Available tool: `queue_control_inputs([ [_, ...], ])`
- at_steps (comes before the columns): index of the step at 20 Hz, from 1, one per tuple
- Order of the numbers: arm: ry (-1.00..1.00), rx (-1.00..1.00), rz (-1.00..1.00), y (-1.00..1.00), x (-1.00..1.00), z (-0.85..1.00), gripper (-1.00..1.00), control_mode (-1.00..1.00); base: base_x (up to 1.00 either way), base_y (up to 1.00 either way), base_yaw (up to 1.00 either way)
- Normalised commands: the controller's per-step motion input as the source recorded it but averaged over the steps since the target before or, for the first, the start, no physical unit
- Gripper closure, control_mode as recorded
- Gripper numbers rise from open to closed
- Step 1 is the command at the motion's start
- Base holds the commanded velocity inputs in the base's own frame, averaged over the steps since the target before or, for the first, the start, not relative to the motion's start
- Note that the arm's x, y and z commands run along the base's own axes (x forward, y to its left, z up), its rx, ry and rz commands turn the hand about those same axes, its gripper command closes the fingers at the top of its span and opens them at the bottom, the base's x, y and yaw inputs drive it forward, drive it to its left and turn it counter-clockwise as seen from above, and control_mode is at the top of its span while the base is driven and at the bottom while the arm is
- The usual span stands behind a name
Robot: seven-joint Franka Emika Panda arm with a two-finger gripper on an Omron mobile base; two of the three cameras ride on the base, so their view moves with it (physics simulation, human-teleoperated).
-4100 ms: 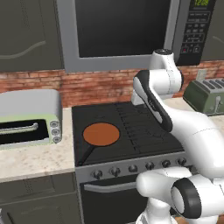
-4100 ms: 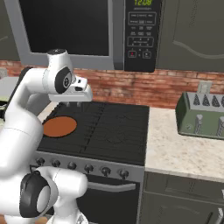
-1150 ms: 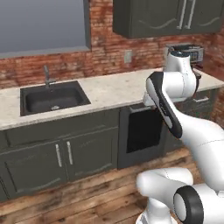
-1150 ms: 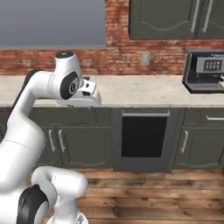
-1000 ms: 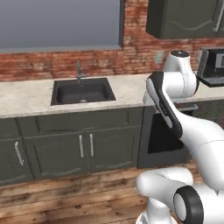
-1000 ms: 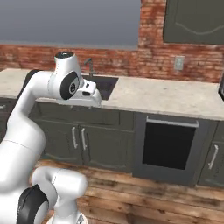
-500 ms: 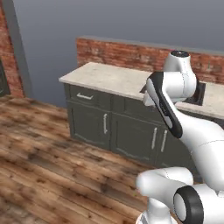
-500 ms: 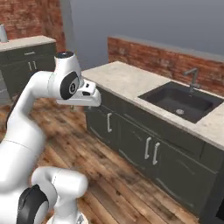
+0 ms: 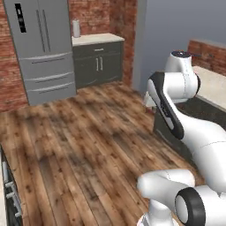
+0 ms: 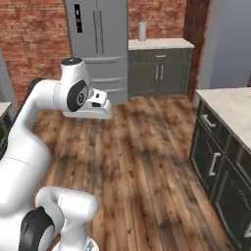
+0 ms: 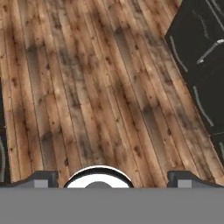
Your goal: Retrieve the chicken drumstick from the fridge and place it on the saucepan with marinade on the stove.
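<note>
The fridge [image 9: 42, 44] stands far off at the back wall, tall and grey, with both doors shut; in the right base view the fridge [image 10: 95, 34] rises behind my arm. The chicken drumstick is hidden, and the saucepan with marinade and the stove are out of view. My gripper [image 11: 114, 178] is open, its two dark fingertips [image 11: 46, 177] wide apart with nothing between them, pointing down at bare wood floor. In the right base view the gripper [image 10: 100, 112] hangs at chest height, well short of the fridge.
Dark cabinets with a beige top [image 9: 97, 62] [image 10: 159, 68] stand right of the fridge, with a grey canister [image 9: 76, 28] [image 10: 142, 30] on top. A counter run [image 10: 225, 105] [image 9: 212, 84] lines my right side; its dark fronts [image 11: 201, 65] show below the hand. Wood floor [image 9: 79, 132] stretches toward the fridge.
The whole picture has swung: the base has moved from the stove past the sink counter to face the fridge. The arm holds the same pose and the gripper stays open.
</note>
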Motion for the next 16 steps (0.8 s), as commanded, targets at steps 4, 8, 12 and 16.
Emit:
queue_control_inputs([
  [4,0.0,0.0,0.0,0.0,0.0,0.0,-1.0,1.0,0.48,0.0,0.83],
  [8,0.0,0.0,0.0,0.0,0.0,0.0,-1.0,1.0,1.0,-0.18,0.35],
  [12,0.0,0.0,0.0,0.0,0.0,0.0,-1.0,1.0,1.0,0.0,0.18],
  [16,0.0,0.0,0.0,0.0,0.0,0.0,-1.0,1.0,1.0,0.0,0.17],
])
